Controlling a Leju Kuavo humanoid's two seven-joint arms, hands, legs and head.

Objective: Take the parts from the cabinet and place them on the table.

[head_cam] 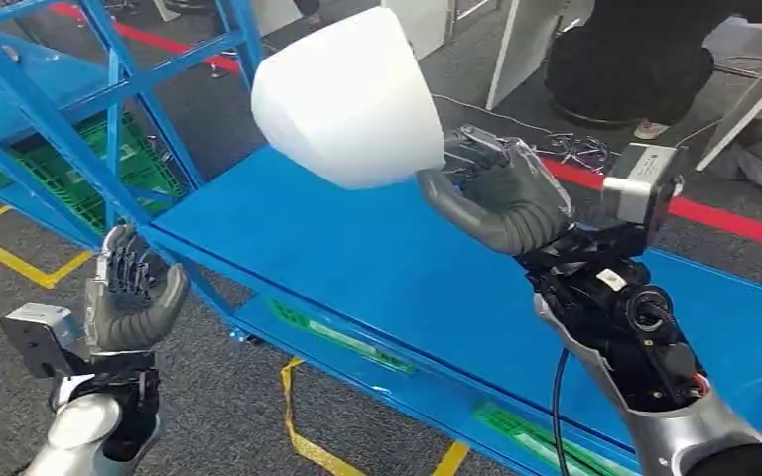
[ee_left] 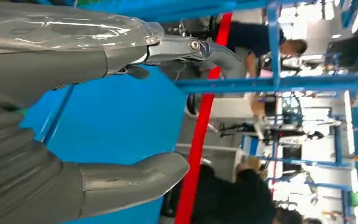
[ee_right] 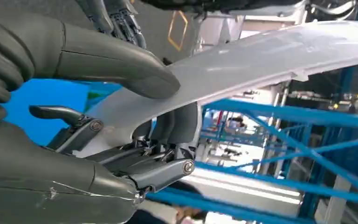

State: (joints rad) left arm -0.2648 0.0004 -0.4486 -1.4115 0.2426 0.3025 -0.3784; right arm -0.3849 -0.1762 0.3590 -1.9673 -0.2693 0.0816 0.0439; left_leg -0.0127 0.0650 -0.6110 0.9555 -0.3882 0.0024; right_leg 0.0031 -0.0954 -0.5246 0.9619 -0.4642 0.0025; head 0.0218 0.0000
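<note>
A large white curved shell part [head_cam: 347, 94] hangs in the air above the blue shelf surface [head_cam: 357, 258]. My right hand [head_cam: 501, 193] grips its edge, thumb on one face and fingers behind it. In the right wrist view the same white part [ee_right: 270, 60] is pinched between the thumb and the fingers [ee_right: 177, 123] of my right hand [ee_right: 121, 112]. My left hand [head_cam: 131, 288] is raised beside the blue frame, low on the left, fingers apart and holding nothing. The left wrist view shows my left hand [ee_left: 74, 116] with a wide gap between thumb and fingers.
A blue cabinet frame [head_cam: 109, 109] with diagonal bars stands at the left, green crates [head_cam: 109, 178] beneath it. Red tape [head_cam: 714, 213] and yellow tape [head_cam: 20, 263] mark the grey floor. A person in dark clothes [head_cam: 635, 59] sits at the back right by white table legs.
</note>
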